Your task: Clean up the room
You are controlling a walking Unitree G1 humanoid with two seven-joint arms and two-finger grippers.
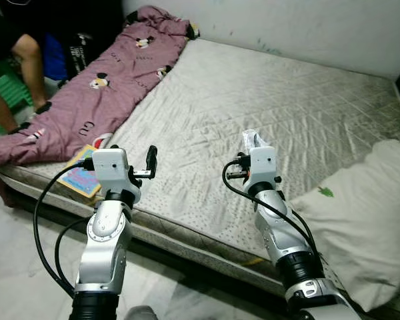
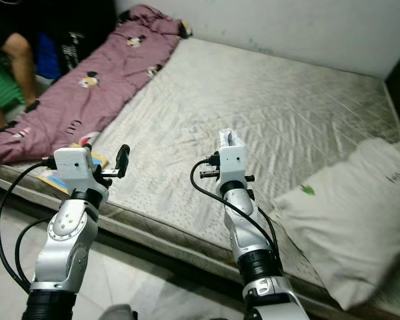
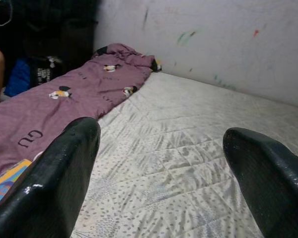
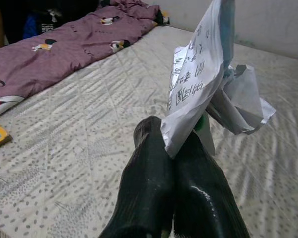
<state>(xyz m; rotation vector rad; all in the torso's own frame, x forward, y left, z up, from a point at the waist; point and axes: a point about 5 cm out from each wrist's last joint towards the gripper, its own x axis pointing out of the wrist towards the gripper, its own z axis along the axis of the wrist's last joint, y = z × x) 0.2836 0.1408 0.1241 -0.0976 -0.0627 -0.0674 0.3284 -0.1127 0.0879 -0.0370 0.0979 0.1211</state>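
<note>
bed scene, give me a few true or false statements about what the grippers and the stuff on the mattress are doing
1. The right gripper is shut on a crumpled white wrapper. True.
2. The left gripper is shut on a book. False: its fingers stand wide apart, holding nothing, over the mattress.
3. The purple blanket lies along the mattress's left side. True.
4. The white pillow lies on the purple blanket. False: it lies at the right, far from it.
5. A colourful book lies near the left arm. True.

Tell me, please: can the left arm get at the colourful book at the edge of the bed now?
Probably yes. The left gripper is open and holds nothing, and the book lies uncovered on the mattress edge just beside that arm, next to the purple blanket. Nothing stands between them.
</note>
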